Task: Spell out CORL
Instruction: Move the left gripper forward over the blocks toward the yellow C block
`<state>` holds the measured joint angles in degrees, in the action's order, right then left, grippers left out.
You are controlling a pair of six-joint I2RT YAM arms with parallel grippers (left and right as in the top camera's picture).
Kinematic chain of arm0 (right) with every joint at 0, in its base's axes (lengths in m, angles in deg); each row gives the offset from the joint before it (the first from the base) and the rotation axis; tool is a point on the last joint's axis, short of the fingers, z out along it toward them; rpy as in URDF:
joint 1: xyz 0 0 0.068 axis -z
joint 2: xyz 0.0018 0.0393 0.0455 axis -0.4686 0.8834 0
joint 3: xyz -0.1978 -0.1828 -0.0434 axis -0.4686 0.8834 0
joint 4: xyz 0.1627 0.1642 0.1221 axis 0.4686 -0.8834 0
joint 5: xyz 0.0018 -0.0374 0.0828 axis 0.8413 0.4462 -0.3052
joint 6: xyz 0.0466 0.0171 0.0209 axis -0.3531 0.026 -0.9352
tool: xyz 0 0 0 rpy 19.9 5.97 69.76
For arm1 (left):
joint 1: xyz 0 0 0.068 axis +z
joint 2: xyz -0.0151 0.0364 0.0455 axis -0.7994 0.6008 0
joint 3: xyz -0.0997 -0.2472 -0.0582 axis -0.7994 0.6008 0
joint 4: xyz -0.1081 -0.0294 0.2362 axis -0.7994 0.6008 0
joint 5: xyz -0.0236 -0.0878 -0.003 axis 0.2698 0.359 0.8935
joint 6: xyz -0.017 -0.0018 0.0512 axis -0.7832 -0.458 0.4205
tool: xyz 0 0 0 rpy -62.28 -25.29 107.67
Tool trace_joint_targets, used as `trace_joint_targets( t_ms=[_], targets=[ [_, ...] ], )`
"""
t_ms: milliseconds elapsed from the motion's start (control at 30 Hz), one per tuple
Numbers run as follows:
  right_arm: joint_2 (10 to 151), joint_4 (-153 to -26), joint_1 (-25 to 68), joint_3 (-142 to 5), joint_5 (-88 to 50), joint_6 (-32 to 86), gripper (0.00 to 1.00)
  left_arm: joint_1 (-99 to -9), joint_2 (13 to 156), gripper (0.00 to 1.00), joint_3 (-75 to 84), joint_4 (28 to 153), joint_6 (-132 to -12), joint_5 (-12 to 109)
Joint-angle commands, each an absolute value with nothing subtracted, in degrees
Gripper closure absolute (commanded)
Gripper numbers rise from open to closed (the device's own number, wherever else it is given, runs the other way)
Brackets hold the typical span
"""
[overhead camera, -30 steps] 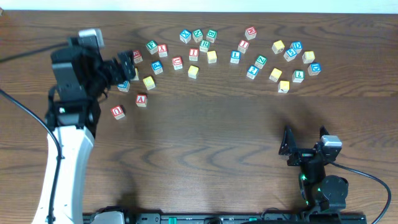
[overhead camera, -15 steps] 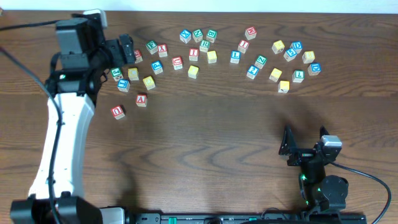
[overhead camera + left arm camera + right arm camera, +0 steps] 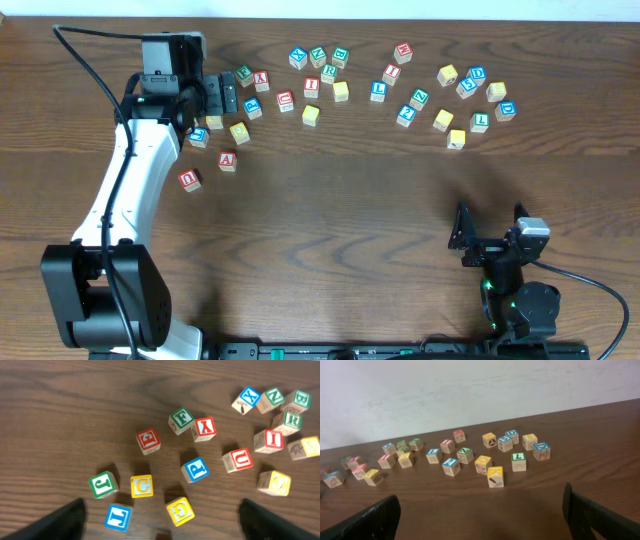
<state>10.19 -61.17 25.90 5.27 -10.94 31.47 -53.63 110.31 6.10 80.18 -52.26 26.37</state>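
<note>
Both spread: left gripper (image 3: pixel 162 505), right gripper (image 3: pixel 481 495) | C cube (image 3: pixel 142 486) legible from left wrist (not overhead)

A green F cube (image 3: pixel 181 420) lies between a red E cube (image 3: pixel 148 440) and a red Y cube (image 3: pixel 204 428).

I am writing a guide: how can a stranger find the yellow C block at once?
On the wooden table, go to the blocks nearest the left gripper. The C block lies directly right of the green J block in the left wrist view. Its face is yellow, like the nearby G block, but it alone reads C.
</note>
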Motion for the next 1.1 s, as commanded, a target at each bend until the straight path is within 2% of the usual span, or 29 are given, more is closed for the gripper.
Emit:
trace_joint_targets(
  t_ms=[0,500,733,833,1067],
  targets=[
    [10.28,-61.33,26.36,5.42,-11.03,32.28,0.01,-53.69,110.47,0.14,4.42,80.36,-51.63,25.65],
    [10.28,-60.50,26.40,5.42,-8.14,30.33,0.01,-53.69,111.76,0.14,4.42,84.88,-52.57,25.60],
    [12.07,-54.05,26.42,3.43,-14.41,29.55,0.01,-53.69,111.76,0.13,4.42,85.63,-53.38,25.58],
    [16.84,-55.47,26.47,-1.49,-15.99,30.42,0.01,-53.69,111.76,0.13,4.36,85.63,-54.80,25.14],
    [38.93,-66.53,26.47,-23.52,-18.17,34.88,0.01,-53.69,111.76,0.13,3.48,87.27,-55.67,23.87]
  ],
)
